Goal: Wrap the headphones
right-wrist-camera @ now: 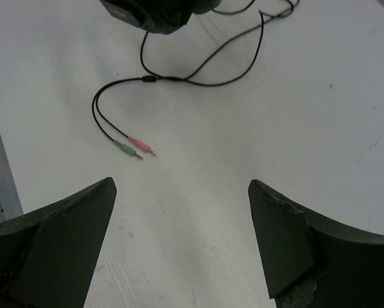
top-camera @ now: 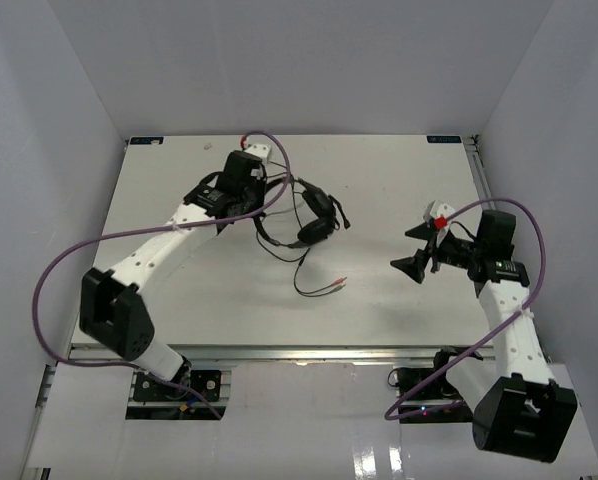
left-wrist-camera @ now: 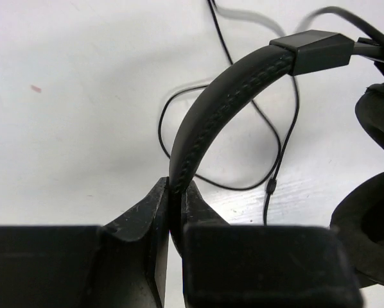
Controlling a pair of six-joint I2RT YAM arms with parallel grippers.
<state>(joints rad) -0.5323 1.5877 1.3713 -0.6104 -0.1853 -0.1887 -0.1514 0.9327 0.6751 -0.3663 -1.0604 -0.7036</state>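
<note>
The black headphones [top-camera: 317, 216] are held up above the middle of the white table [top-camera: 379, 180], earcups toward the right. My left gripper [top-camera: 270, 204] is shut on the padded headband [left-wrist-camera: 225, 101], which is pinched between my left fingertips [left-wrist-camera: 155, 206]. An earcup [left-wrist-camera: 375, 224] shows at the right of the left wrist view, with the thin cable [left-wrist-camera: 277, 168] looped on the table behind the band. The cable runs forward to its pink and green plugs [top-camera: 337, 285] [right-wrist-camera: 134, 146]. My right gripper [top-camera: 416, 250] [right-wrist-camera: 182, 192] hangs open over bare table, short of the plugs, holding nothing.
Thick purple robot cables [top-camera: 54, 270] [top-camera: 524, 215] arc beside both arms. White walls enclose the table on three sides. A metal rail [top-camera: 309, 352] runs along the near edge. A small red part [top-camera: 441, 222] sits on the right wrist.
</note>
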